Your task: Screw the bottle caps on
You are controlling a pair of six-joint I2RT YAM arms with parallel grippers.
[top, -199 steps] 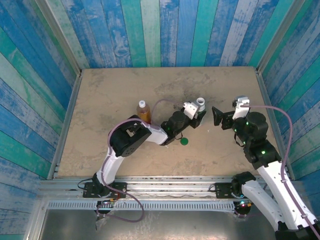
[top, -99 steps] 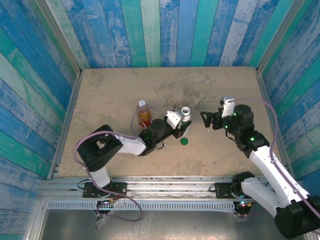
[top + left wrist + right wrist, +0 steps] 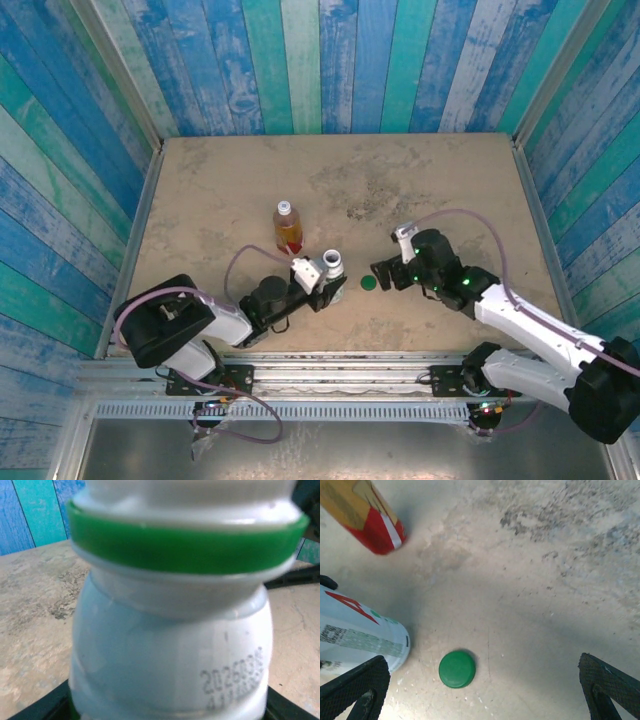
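Note:
My left gripper is shut on the white bottle, whose open mouth faces up. In the left wrist view the white bottle sits very close, with a green ring round its neck. The green cap lies flat on the table just right of that bottle. My right gripper hovers over it, open; the green cap lies between its spread fingertips, nearer the left one, untouched. The amber bottle with the red label stands behind, its top whitish.
The sandy table is fenced by blue-green plank walls, with a metal rail at the near edge. The white bottle and the amber bottle stand to the left of the cap in the right wrist view.
My left gripper has carried the white bottle left and toward the near edge. My right gripper has swung left and down to hover over the green cap.

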